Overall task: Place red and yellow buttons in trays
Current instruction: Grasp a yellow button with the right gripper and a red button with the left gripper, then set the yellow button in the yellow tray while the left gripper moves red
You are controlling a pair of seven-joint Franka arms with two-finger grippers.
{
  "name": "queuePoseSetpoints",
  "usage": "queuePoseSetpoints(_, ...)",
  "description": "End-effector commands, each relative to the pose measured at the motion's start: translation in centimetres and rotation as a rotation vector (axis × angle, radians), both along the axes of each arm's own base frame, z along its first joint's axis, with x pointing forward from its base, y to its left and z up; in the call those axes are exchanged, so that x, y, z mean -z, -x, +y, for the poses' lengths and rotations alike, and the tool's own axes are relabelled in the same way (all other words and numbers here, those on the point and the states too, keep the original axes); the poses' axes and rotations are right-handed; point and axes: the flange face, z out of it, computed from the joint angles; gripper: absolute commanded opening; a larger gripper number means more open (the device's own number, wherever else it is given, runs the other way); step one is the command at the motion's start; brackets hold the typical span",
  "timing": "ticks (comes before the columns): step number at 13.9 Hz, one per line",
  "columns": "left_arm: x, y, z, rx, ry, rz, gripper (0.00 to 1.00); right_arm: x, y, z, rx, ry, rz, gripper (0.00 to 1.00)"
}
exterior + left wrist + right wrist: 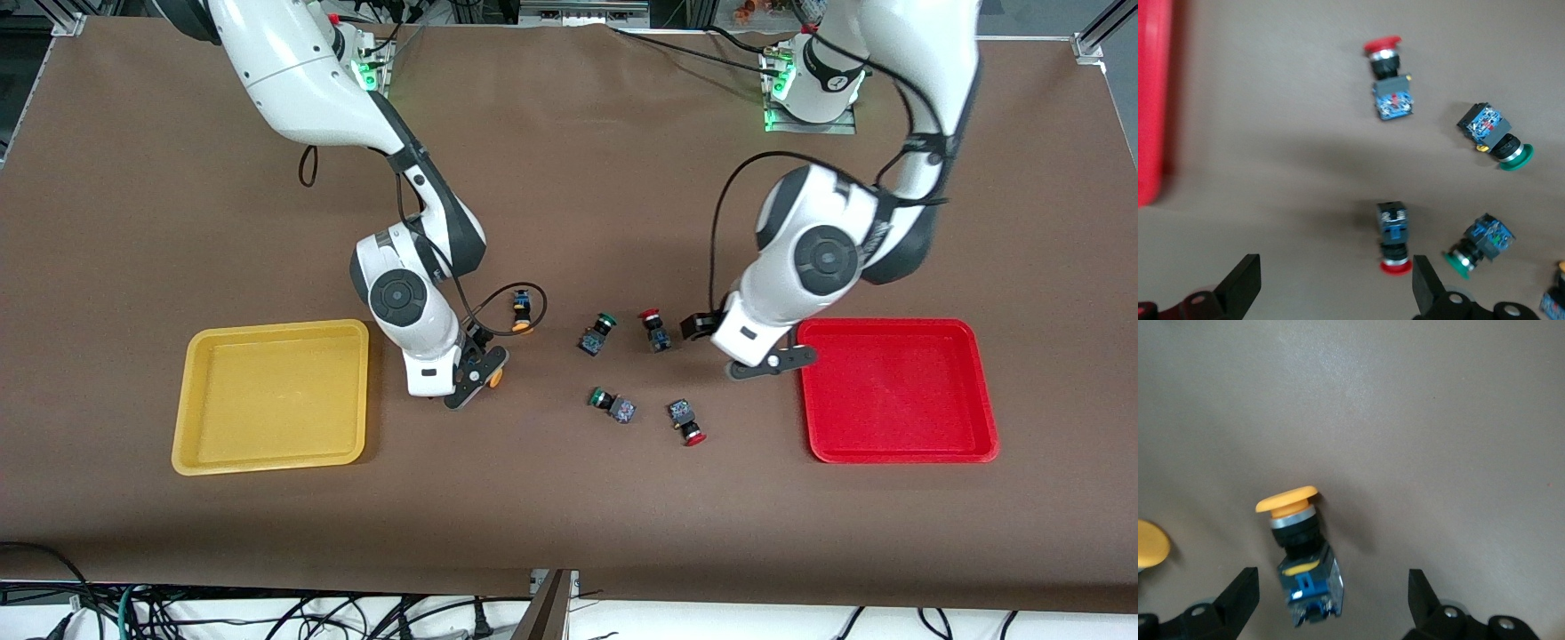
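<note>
**Both tools open, no button held**

Brown cloth covers the desk (569, 498) in the front view. We note the yellow tray (271, 396) toward the right arm's end and the red tray (898, 391) toward the left arm's end, neither holding a button. Between them lie six buttons: one yellow-capped button (522, 312) beside the right arm, a second yellow-capped button (493, 377) under the right tool (476, 378), a red-capped button (655, 329) and a green-capped button (597, 333) mid-desk, and nearer the camera another green-capped button (613, 404) and another red-capped button (685, 420). The left tool (765, 364) hangs high just beside the red tray's rim.

From the left wrist view, we see the left tool (1337, 283) with fingers spread wide and nothing between them; one red-capped button (1394, 237) lies on the cloth close ahead of it.

From the right wrist view, the right tool (1331, 597) stands open astride a yellow-capped button (1301, 553), fingers apart from it on both sides.
</note>
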Motion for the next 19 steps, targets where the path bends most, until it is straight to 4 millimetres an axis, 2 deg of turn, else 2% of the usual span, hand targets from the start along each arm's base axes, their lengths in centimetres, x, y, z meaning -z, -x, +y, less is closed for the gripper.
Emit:
queuePoseSetpoints(1,3.1,-0.2,-1.8,-0.048,-0.011,-0.016,1.0,0.4,-0.4,0.7,-0.022,-0.004,-0.019,0.79)
queuePoseSetpoints(3,5.0,0.3,-2.6,-0.039,-0.021,0.002,1.0,0.4,-0.4,0.6,-0.009,-0.01,-0.016,0.52)
queuePoseSetpoints(6,6.2,0.6,-3.3,-0.03,-0.02,-0.002,1.0,-0.1,-0.7,0.0,0.004,-0.011,-0.012,0.08)
queuePoseSetpoints(7,6.5,0.7,-3.6,-0.026,-0.021,0.001,1.0,-0.3,-0.9,-0.5,0.007,-0.007,-0.01,0.0)
queuePoseSetpoints(8,7.8,1.1,-4.2,-0.016,-0.027,0.011,1.0,-1.3,-1.2,-1.5,0.015,0.004,0.01,0.0)
queuePoseSetpoints(11,10.5,2.1,-6.1,0.011,-0.025,-0.003,1.0,-5.8,-2.8,-6.7,-0.025,0.04,0.062,0.0)
queuePoseSetpoints(13,11.5,1.9,-6.1,0.008,-0.02,-0.021,0.98,-7.5,-4.2,-12.9,-0.09,0.049,0.111,0.0)
queuePoseSetpoints(14,11.5,1.9,-6.2,0.018,-0.026,-0.028,0.82,-7.5,-4.9,-16.2,-0.115,0.05,0.129,0.0)
queuePoseSetpoints(15,11.6,2.0,-6.2,0.035,-0.04,-0.035,0.53,-7.4,-5.6,-19.3,-0.147,0.051,0.129,0.0)
queuePoseSetpoints(16,11.7,2.4,-6.7,0.048,-0.045,-0.031,0.34,-7.1,-6.3,-22.4,-0.173,0.054,0.121,0.0)
queuePoseSetpoints(17,11.9,2.7,-6.8,0.053,-0.05,-0.025,0.21,-6.4,-6.8,-24.9,-0.174,0.053,0.112,0.0)
queuePoseSetpoints(18,11.9,2.7,-6.7,0.054,-0.051,-0.024,0.12,-5.2,-6.9,-26.6,-0.165,0.052,0.11,0.0)
queuePoseSetpoints(19,11.8,2.7,-6.7,0.057,-0.051,-0.025,0.11,-4.0,-6.9,-27.5,-0.154,0.051,0.12,0.01)
